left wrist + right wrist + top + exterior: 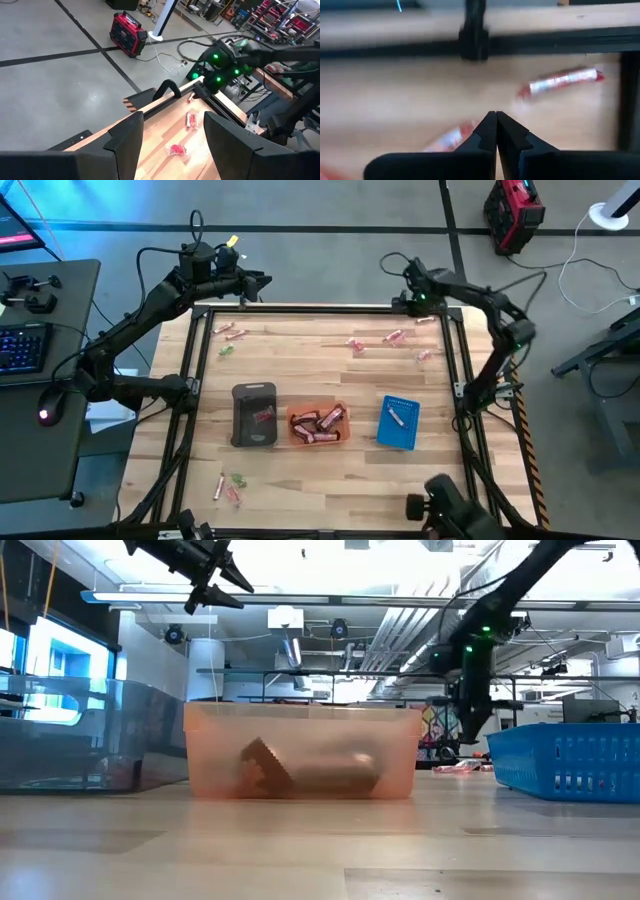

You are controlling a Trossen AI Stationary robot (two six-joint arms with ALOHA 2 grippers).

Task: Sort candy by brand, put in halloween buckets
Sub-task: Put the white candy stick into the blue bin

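Three buckets stand in a row at mid-table: a dark grey one (254, 416) with a pink candy in it, an orange one (318, 423) with several reddish-brown bars, and a blue one (398, 423) with one piece. Loose candy lies at the far right (393, 337), the far left (230, 332) and the near left (226, 486). My right gripper (496, 116) is shut and empty. It points down above the far right candy, with one wrapped piece (562, 80) beyond it and another (450, 137) beside it. My left gripper (172, 140) hangs open, high over the far left corner.
A black frame rail (330, 308) runs along the table's far edge, with side rails (470, 400) left and right. Bare wood lies between the buckets and the far candy. A desk with a keyboard (25, 345) stands left of the table, and a red box (512, 215) is on the floor beyond.
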